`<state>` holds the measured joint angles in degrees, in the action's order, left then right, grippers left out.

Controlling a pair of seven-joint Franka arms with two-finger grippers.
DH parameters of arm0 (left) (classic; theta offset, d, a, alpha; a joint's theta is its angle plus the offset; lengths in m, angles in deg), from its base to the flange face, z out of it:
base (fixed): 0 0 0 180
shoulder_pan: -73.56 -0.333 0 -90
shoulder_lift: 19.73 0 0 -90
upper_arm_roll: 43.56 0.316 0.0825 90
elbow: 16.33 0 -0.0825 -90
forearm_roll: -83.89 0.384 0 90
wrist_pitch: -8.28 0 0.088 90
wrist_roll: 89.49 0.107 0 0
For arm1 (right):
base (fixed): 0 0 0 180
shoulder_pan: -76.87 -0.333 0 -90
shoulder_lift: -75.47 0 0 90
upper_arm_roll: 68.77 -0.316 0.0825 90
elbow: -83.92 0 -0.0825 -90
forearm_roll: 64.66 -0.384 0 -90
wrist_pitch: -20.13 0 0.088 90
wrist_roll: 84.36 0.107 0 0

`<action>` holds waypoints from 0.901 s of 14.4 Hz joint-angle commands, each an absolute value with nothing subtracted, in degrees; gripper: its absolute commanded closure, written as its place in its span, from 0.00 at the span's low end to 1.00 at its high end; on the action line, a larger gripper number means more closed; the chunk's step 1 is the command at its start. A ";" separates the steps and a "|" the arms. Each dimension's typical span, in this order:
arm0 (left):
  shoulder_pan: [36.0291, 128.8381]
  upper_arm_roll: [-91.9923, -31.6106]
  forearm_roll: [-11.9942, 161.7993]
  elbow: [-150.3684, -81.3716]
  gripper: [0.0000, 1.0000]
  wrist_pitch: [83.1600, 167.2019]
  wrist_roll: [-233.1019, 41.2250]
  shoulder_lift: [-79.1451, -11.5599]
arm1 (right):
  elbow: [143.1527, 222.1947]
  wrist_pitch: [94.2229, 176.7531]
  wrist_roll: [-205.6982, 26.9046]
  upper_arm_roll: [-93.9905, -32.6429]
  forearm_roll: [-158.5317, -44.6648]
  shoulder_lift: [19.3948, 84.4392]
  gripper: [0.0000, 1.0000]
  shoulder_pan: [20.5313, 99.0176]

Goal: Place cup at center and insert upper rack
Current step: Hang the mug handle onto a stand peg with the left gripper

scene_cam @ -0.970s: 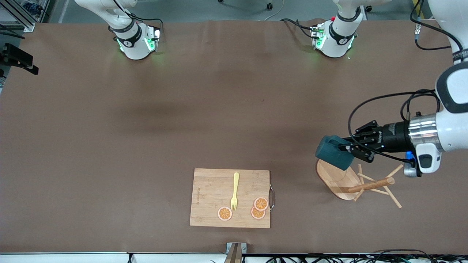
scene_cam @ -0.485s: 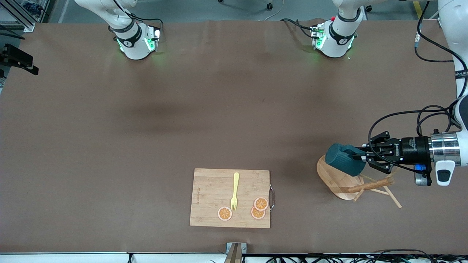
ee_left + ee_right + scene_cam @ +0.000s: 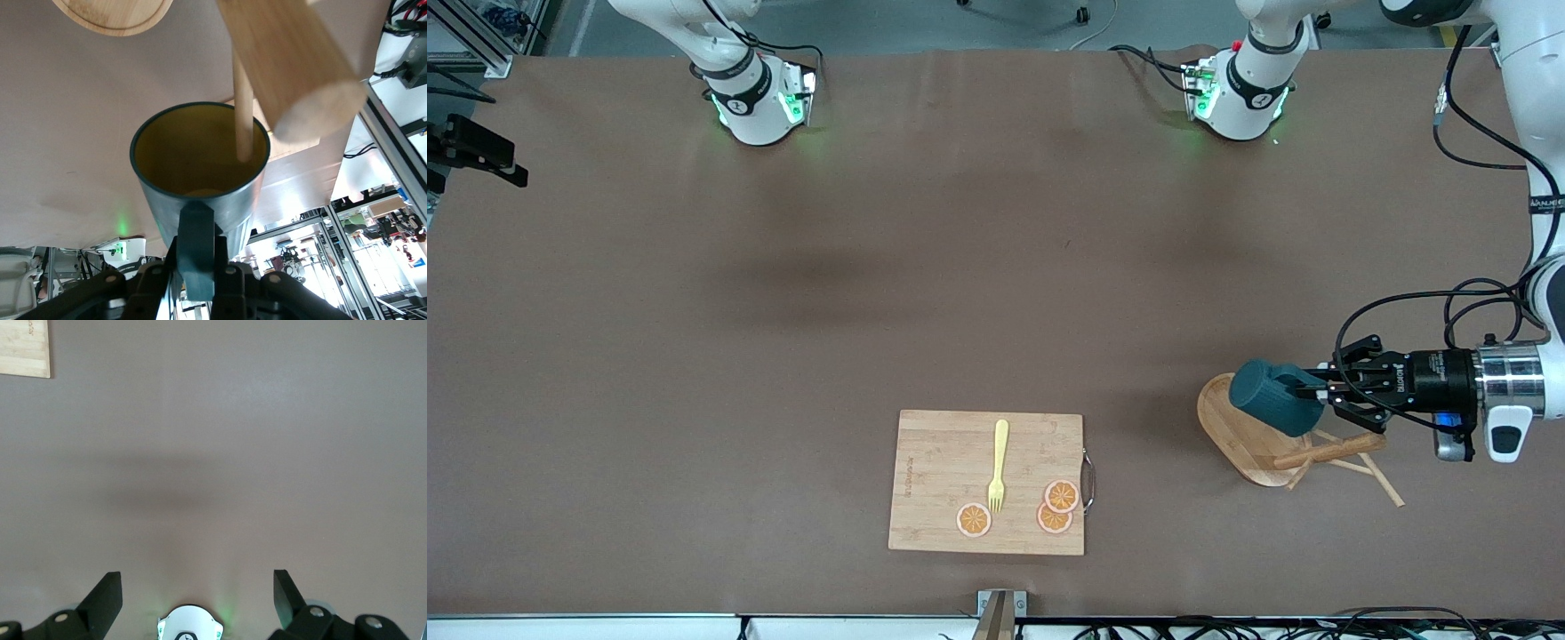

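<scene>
I see the ribbed teal cup (image 3: 1272,396), yellowish inside, clamped by its handle in my left gripper (image 3: 1319,388), held sideways over the upright wooden mug tree (image 3: 1258,442). My right gripper (image 3: 197,591) waits, fingers wide apart.

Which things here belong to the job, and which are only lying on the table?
Belonging to the job:
- cup, held by the left gripper over the rack's base
- upper rack, standing upright

Only lying about:
- cutting board
- yellow fork
- three orange slices
</scene>
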<state>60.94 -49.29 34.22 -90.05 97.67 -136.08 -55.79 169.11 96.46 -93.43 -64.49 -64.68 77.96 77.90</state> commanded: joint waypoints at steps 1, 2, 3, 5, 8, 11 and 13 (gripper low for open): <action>60.20 -49.80 33.18 -88.49 0.99 96.43 -135.89 -55.94 | 170.49 97.21 -92.89 -64.90 -65.54 79.34 0.00 78.72; 60.11 -49.80 32.83 -88.49 0.99 96.44 -135.28 -56.12 | 170.49 97.04 -92.89 -64.90 -65.54 79.51 0.00 78.72; 59.59 -49.72 31.61 -88.49 0.99 96.35 -133.97 -56.29 | 170.40 96.86 -92.89 -64.90 -65.46 79.60 0.00 78.72; 58.97 -49.54 31.25 -88.58 0.99 96.35 -132.30 -56.29 | 170.57 97.03 -92.80 -64.99 -65.54 80.12 0.00 78.72; 57.74 -49.54 31.07 -88.58 0.99 96.35 -128.18 -57.08 | 170.58 97.12 -92.80 -64.99 -65.89 80.30 0.00 78.72; 56.60 -49.54 31.07 -88.58 0.98 96.35 -124.22 -57.70 | 170.58 97.04 -92.80 -64.99 -65.98 80.48 0.00 78.72; 55.55 -49.36 31.16 -88.67 0.98 96.35 -120.88 -58.48 | 170.58 96.95 -92.71 -64.90 -67.03 80.57 0.00 78.81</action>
<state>56.69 -49.23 32.40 -89.50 97.52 -123.98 -57.34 169.11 96.53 -93.43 -64.44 -65.59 79.01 77.90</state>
